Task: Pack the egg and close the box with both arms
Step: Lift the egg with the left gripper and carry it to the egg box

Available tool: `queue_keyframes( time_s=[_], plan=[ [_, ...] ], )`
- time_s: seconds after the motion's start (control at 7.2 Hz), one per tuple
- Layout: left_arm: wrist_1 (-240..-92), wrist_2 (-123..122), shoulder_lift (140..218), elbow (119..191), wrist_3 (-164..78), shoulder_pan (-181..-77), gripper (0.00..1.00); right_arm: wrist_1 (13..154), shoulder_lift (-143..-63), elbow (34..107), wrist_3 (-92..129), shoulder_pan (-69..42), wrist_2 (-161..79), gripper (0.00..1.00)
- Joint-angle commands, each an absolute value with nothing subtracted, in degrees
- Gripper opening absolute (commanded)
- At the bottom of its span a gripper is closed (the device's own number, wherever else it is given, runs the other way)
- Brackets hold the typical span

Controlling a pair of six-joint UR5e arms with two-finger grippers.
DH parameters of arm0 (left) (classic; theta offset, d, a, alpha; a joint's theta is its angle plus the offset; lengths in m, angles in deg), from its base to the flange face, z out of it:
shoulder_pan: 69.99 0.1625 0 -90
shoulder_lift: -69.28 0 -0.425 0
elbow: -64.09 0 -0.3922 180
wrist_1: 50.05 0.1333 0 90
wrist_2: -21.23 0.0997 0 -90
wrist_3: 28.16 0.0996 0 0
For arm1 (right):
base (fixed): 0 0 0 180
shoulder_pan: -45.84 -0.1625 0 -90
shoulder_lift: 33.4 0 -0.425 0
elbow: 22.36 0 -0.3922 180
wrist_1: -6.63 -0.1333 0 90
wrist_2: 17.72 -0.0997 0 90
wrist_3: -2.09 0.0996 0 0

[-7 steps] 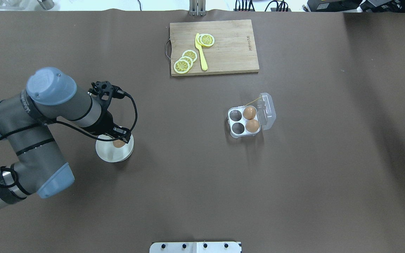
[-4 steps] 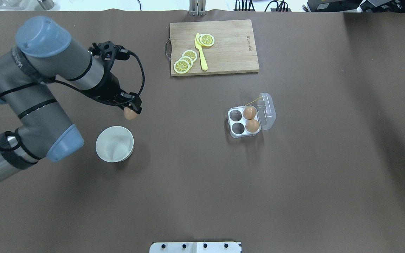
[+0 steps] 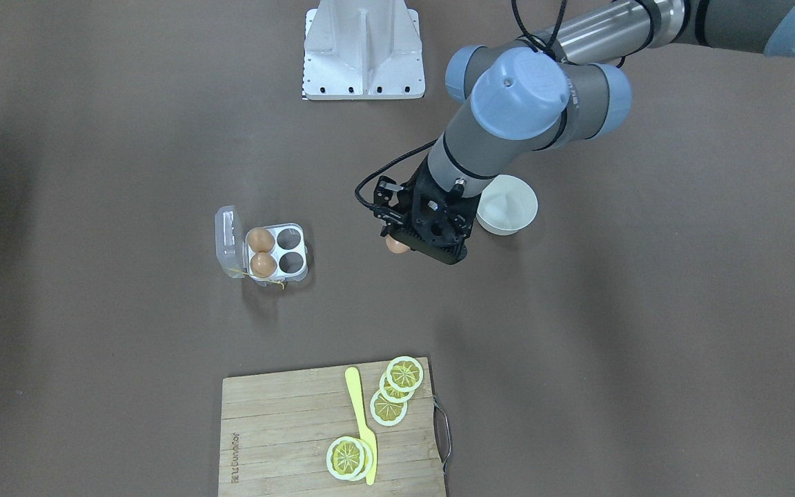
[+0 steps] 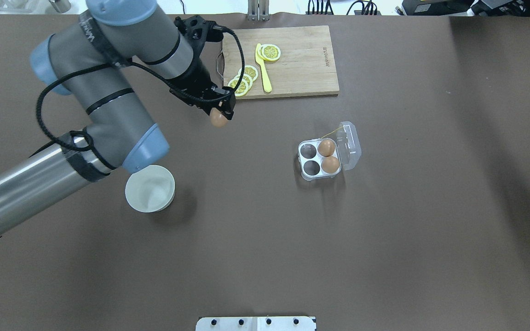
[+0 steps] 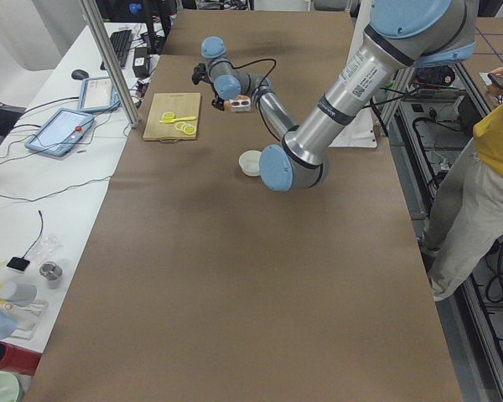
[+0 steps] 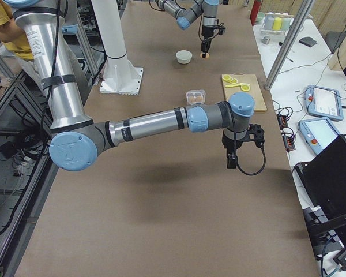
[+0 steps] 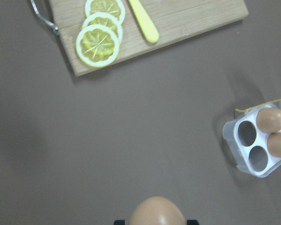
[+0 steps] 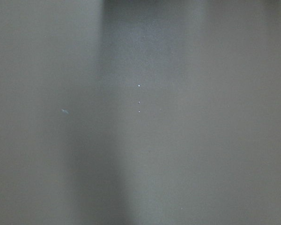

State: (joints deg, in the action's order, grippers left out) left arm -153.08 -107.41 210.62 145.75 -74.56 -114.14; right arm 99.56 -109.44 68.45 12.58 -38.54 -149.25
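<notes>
My left gripper (image 4: pixel 221 111) is shut on a light-brown egg (image 4: pixel 218 119) and holds it in the air, near the cutting board's near-left corner and well left of the box. The egg also shows in the front view (image 3: pixel 395 246) and at the bottom of the left wrist view (image 7: pixel 158 213). The clear four-cell box (image 4: pixel 311 159) stands open with its lid (image 4: pixel 350 144) folded to the right. Two brown eggs (image 4: pixel 328 156) fill its right cells; the two left cells are empty. My right gripper (image 6: pixel 232 163) shows only in the right side view, over bare table; I cannot tell its state.
A white bowl (image 4: pixel 150 189) stands empty at the near left, under my left forearm. A wooden cutting board (image 4: pixel 302 59) with lemon slices (image 4: pixel 243 80) and a yellow knife (image 4: pixel 263 69) lies at the far middle. The white base stand (image 3: pixel 364 48) is at the robot's edge.
My left gripper has lifted the egg out of the white bowl and carried it away from the robot and to the right, toward the cutting board and the box. The bowl is now empty.
</notes>
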Motion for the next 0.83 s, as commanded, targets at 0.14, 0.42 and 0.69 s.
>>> queue_keyframes(
  time_s=[0.14, 0.42, 0.69],
  plan=[
    [-159.44, -99.76, 220.87, 131.10, -74.57, -108.77, 0.12, 99.53, -109.86, 68.43, 12.37, -38.45, -148.94, 1.00],
    [-160.87, -98.22, 221.32, 130.36, -74.57, -105.07, 0.12, 99.35, -110.21, 68.35, 12.19, -38.45, -148.85, 1.00],
    [-160.88, -92.79, 222.81, 129.75, -74.57, -101.38, 0.13, 99.27, -110.21, 68.26, 12.19, -38.45, -148.24, 1.00]
  ],
)
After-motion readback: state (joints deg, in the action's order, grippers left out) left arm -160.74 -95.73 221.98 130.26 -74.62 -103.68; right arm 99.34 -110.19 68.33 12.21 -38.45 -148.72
